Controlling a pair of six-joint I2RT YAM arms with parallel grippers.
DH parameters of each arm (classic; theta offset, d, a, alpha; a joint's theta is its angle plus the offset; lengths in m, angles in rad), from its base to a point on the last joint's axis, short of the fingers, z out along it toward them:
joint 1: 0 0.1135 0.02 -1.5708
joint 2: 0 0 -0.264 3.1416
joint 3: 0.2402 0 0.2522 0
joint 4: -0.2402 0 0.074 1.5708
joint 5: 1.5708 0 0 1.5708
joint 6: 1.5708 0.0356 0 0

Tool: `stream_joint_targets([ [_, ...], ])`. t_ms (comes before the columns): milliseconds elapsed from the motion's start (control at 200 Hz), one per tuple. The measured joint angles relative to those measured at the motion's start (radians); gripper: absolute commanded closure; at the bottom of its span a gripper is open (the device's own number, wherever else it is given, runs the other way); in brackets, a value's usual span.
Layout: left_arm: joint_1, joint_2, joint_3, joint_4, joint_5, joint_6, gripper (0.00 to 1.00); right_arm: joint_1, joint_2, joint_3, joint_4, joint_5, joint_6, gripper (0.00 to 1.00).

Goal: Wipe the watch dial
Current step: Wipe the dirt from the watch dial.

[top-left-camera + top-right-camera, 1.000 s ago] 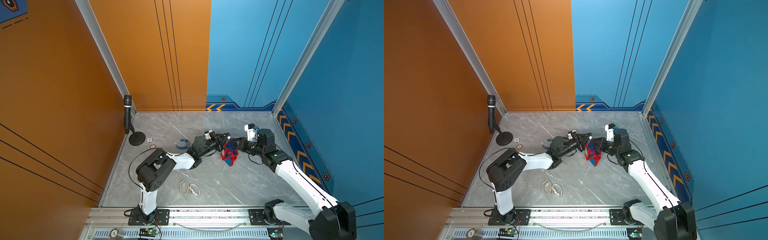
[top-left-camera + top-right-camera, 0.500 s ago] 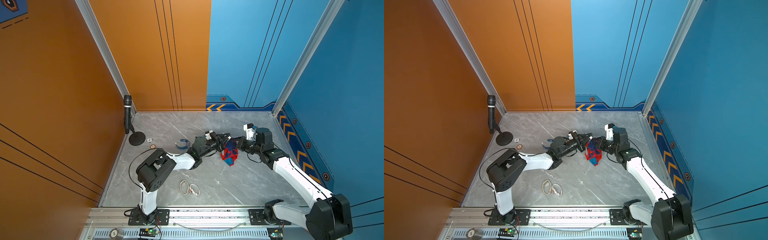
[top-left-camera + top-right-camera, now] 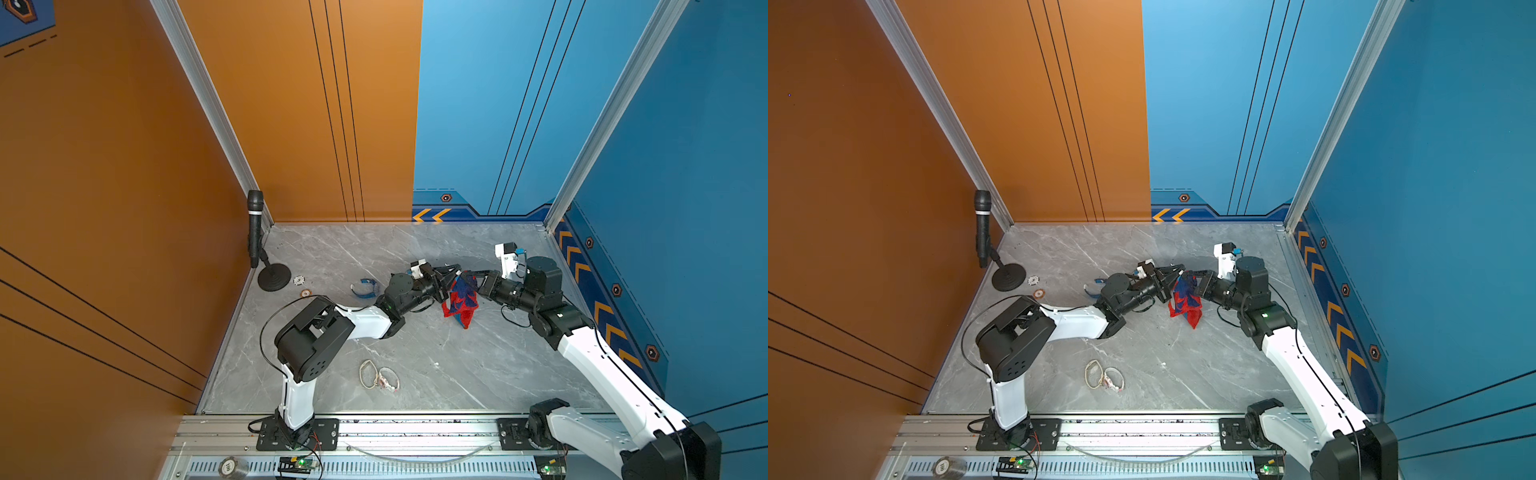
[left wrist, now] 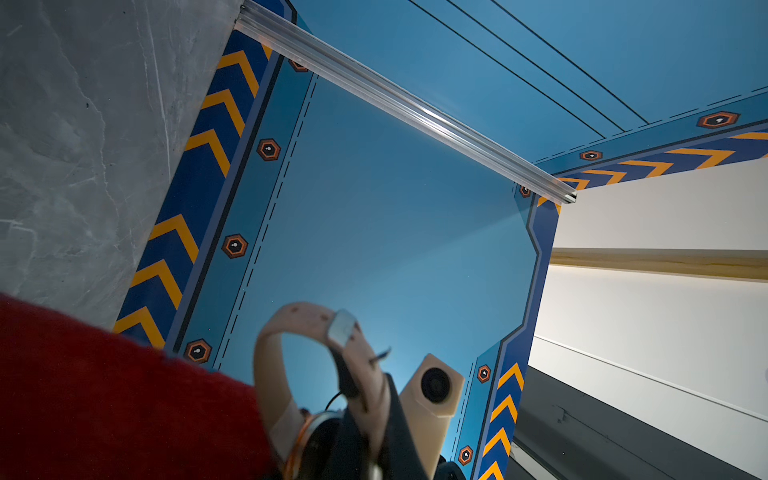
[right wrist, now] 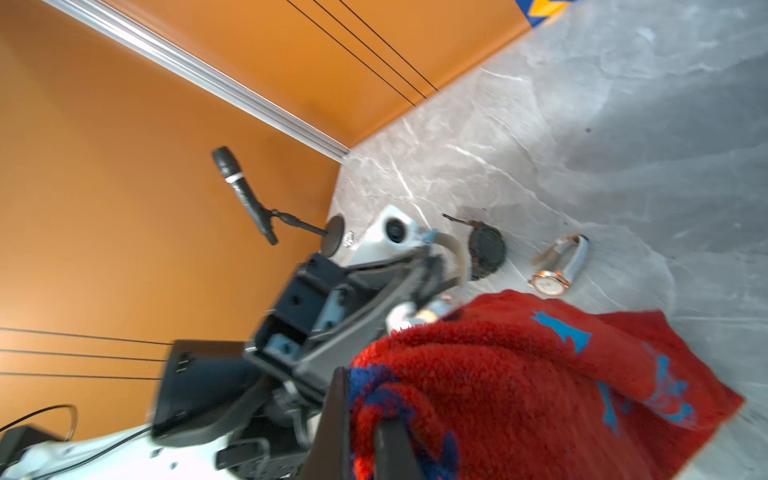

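Left arm (image 3: 361, 322): elbow folded low, forearm reaching toward centre.
Left gripper (image 3: 453, 275): jaws closed on the watch (image 4: 303, 318).
Right arm (image 3: 590, 353): stretched forward, wrist turned inward.
Right gripper (image 3: 467, 279): jaws closed on the cloth (image 3: 459, 301), facing the left gripper.

Top views were bright, even and sharp, shadows fell soft, right wrist view was smeared by motion blur, red cloth (image 4: 104, 395) loomed dim and unfocused in left wrist view

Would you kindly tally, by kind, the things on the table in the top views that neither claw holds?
Watches: 3
Chips: 2
Microphone: 1
Total: 6
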Motion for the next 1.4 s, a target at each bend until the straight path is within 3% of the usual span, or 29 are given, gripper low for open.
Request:
stream_joint_targets([
  [376,0.005,0.002,-0.006,0.0,0.008,-0.003,1.0,-0.057,-0.016,0.063,-0.278,0.197,-0.098,1.0],
  [766,-0.003,0.005,0.056,0.0,0.017,-0.006,1.0,-0.055,-0.018,-0.003,-0.18,0.097,-0.097,1.0],
  [1397,-0.022,0.049,0.069,0.018,0.027,-0.026,1.0,-0.055,-0.029,-0.019,-0.058,0.048,-0.085,1.0],
])
